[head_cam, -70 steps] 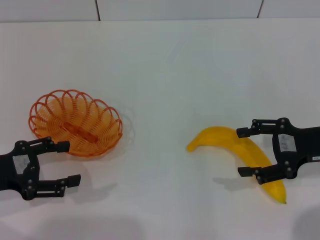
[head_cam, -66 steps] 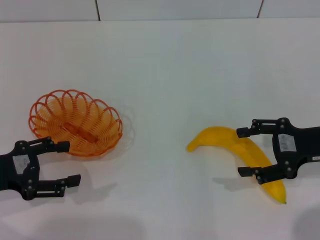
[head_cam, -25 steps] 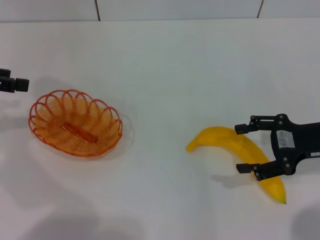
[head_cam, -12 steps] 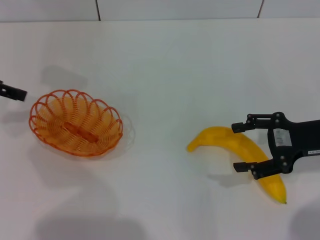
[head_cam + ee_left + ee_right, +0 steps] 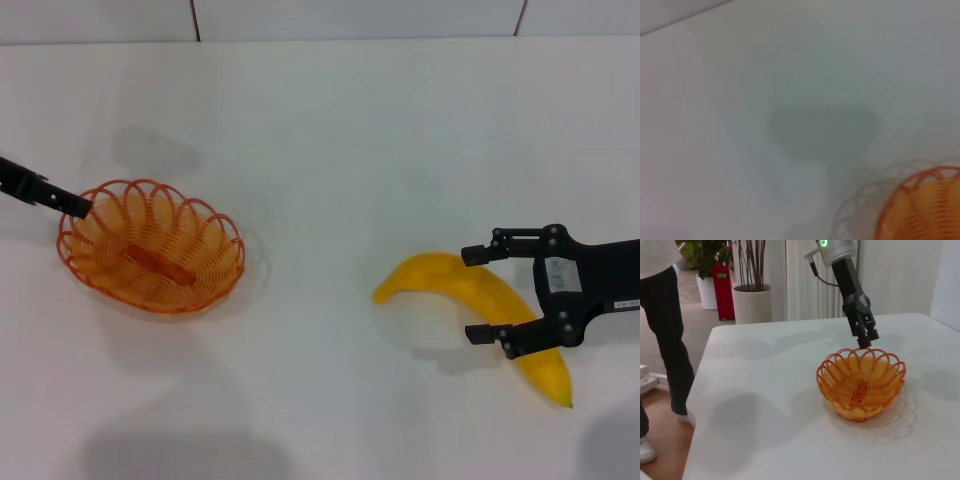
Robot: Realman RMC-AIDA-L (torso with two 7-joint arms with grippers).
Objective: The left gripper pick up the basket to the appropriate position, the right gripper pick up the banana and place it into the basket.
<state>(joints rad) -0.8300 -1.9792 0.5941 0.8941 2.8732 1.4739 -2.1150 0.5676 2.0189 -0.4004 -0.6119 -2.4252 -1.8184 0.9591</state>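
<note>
Banana (image 5: 470,290) lying diagonally, right claw (image 5: 483,296) spread astride, left claw (image 5: 72,205) grip unclear

Basket (image 5: 151,246): orange looped wire, scalloped rim. Banana (image 5: 470,300): bright yellow, small dark tip. Right gripper (image 5: 478,296): black, white label. Left gripper (image 5: 864,341): black, on a silver-and-black arm. Surface (image 5: 340,150): plain white.

Looped-wire basket (image 5: 150,245), smooth banana (image 5: 470,300)
</note>
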